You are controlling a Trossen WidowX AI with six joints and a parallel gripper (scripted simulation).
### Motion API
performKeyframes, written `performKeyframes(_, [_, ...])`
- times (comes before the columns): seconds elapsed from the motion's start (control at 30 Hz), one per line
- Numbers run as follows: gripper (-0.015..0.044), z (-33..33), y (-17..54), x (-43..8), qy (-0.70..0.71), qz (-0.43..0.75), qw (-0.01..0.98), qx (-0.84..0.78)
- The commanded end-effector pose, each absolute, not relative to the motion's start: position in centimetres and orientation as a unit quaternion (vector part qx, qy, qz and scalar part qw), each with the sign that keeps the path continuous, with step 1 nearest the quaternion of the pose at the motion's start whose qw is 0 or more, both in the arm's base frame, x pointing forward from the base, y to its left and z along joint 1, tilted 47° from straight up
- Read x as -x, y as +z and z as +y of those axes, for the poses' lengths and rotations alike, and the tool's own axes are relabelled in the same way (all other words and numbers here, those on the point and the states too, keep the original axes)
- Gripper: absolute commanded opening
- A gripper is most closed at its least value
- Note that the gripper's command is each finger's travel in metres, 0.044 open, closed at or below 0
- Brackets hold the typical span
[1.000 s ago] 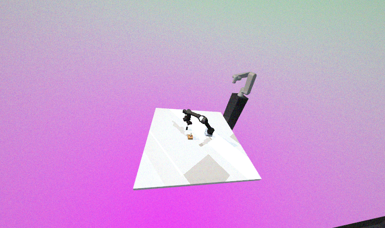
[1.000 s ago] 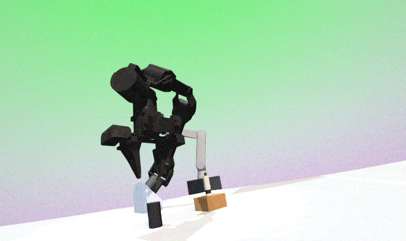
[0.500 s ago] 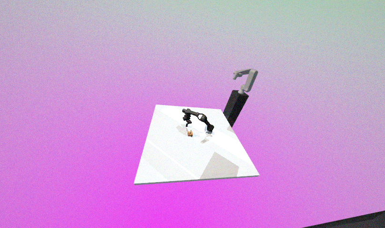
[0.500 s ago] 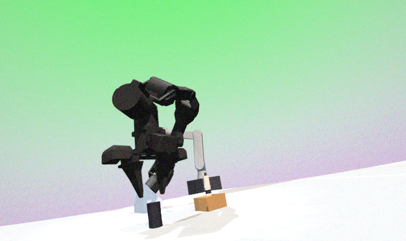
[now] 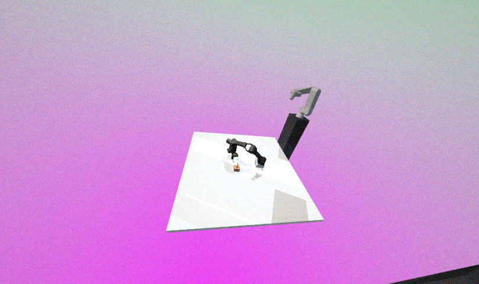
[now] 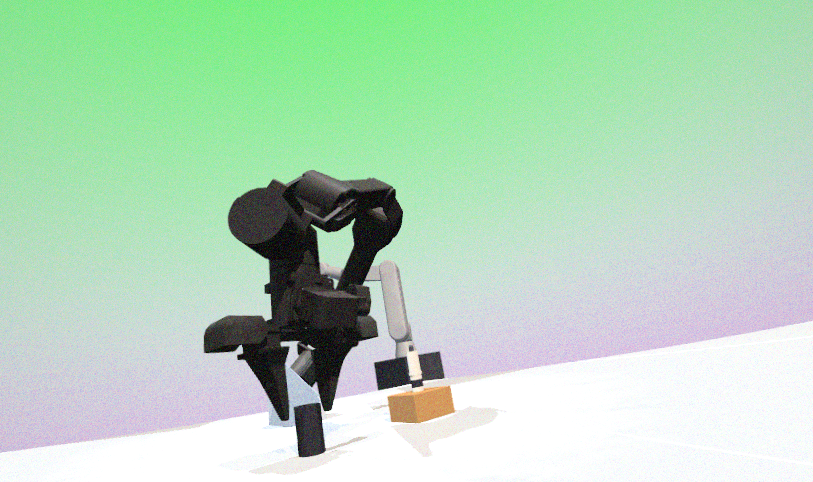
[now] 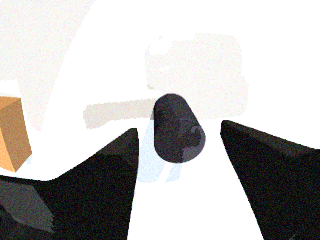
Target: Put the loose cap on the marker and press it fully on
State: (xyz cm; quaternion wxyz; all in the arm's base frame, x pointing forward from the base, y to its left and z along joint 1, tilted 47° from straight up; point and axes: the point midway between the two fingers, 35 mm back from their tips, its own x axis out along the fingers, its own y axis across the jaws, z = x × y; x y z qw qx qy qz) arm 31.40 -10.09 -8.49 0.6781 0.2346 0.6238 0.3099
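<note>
White table (image 6: 636, 407) — carrying a dark cap (image 6: 309, 429) standing upright, an orange holder block (image 6: 421, 403) just beside it, and the arm's pale base (image 5: 260, 162) farther back — all apart.

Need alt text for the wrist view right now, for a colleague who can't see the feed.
A dark cap stands on the white table, centred ahead of the open gripper, whose two black fingers frame it on either side without touching it. The corner of the orange holder block shows at the left edge.
</note>
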Motion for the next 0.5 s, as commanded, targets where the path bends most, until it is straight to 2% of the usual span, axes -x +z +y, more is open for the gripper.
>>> performKeyframes(0.0, [0.0241,-9.6,-8.9,-31.4,0.309,0.624,0.677,-0.239])
performKeyframes(0.47, [0.0241,-8.1,-10.3,-31.3,0.309,0.624,0.677,-0.239])
